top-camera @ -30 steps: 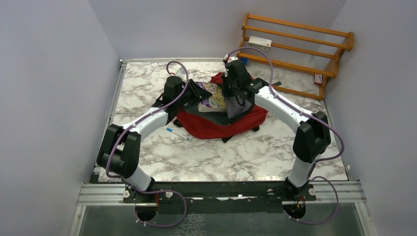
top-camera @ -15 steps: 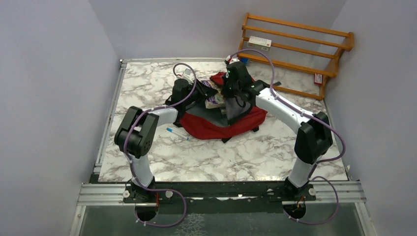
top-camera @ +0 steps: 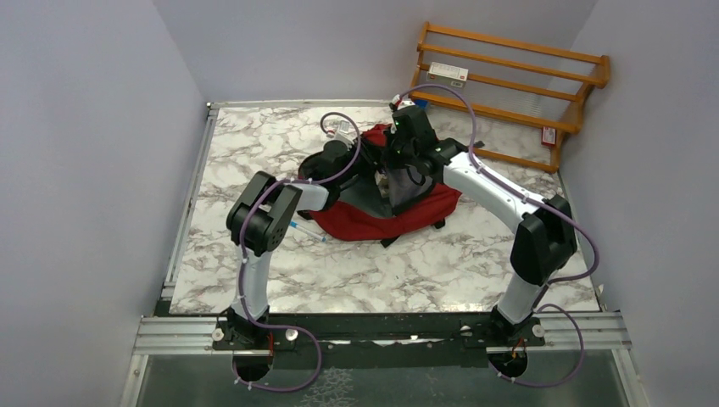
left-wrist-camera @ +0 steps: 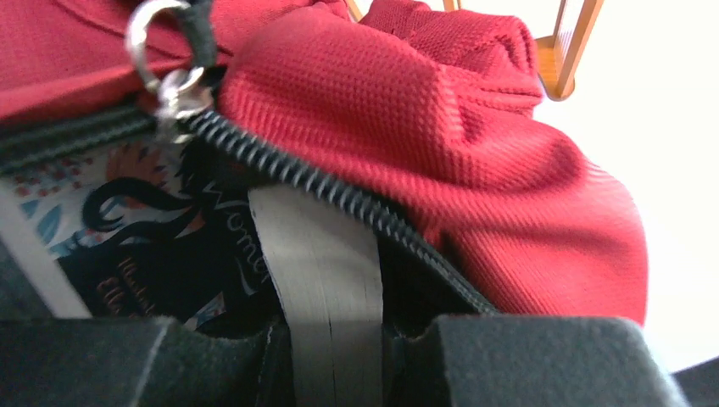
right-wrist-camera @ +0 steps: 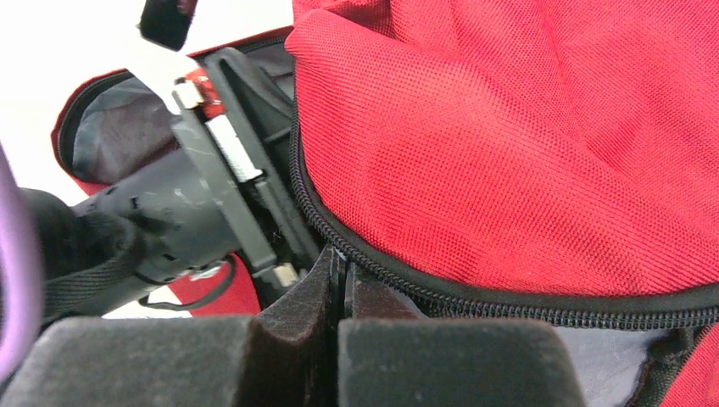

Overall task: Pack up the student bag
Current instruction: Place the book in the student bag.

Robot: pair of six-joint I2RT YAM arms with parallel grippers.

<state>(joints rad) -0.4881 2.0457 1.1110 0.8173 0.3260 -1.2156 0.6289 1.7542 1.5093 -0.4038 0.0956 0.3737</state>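
Right gripper (right-wrist-camera: 339,335): I pinch the bag (right-wrist-camera: 526,153) rim to hold it open.
Left gripper (left-wrist-camera: 335,348): I clamp the book (left-wrist-camera: 144,254) edge-on for insertion.

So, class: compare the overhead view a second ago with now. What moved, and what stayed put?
The left gripper, holding the book, reached forward and pushed it into the student bag; its cover is now almost hidden from above. The right gripper stayed clamped on the bag's rim. Bag, pen and wooden rack did not move.
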